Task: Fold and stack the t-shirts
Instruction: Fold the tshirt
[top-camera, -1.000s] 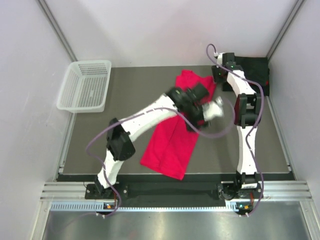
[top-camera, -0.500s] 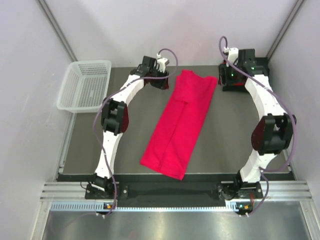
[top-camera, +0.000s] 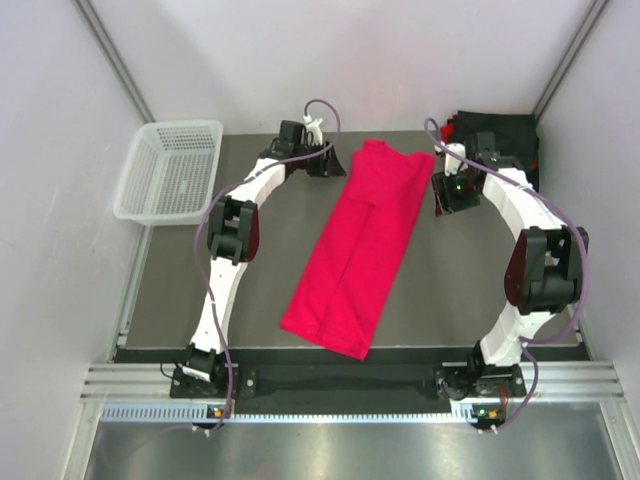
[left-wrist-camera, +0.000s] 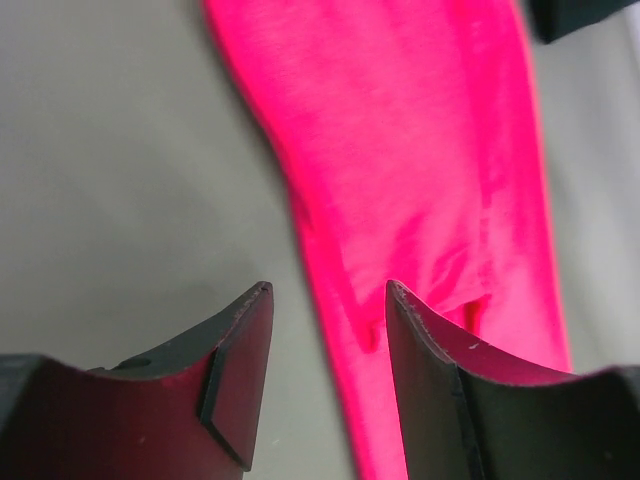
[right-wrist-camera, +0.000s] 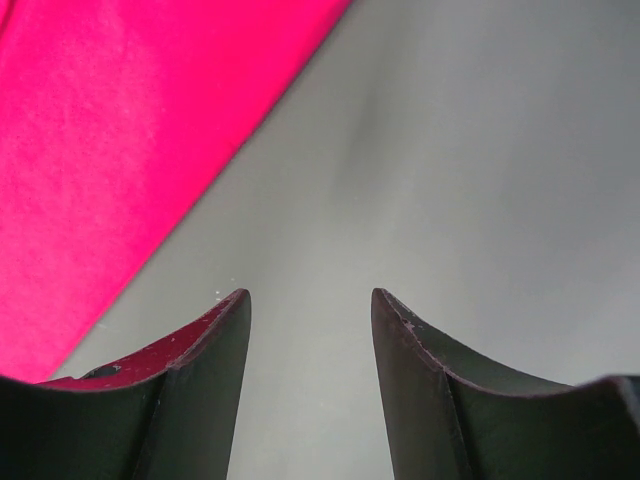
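Observation:
A crimson red t-shirt (top-camera: 360, 250) lies on the mat as a long narrow strip, running from the far middle towards the near left. Black t-shirts (top-camera: 500, 132) are piled at the far right corner. My left gripper (top-camera: 325, 162) hovers at the strip's far left edge. In the left wrist view the left gripper (left-wrist-camera: 328, 292) is open, the red t-shirt (left-wrist-camera: 400, 150) edge showing between and beyond its fingers. My right gripper (top-camera: 446, 192) is just right of the strip's far end. It (right-wrist-camera: 310, 295) stands open over bare mat, the red t-shirt (right-wrist-camera: 120, 150) to its upper left.
A white mesh basket (top-camera: 170, 170) sits on the mat's far left corner. The dark grey mat (top-camera: 250, 270) is bounded by white walls and, at the near side, a metal rail (top-camera: 340, 385) with both arm bases.
The left arm swung from across the shirt's middle out to its far left edge, its jaws narrowing a little. The right gripper moved from the black pile towards the strip's far right side.

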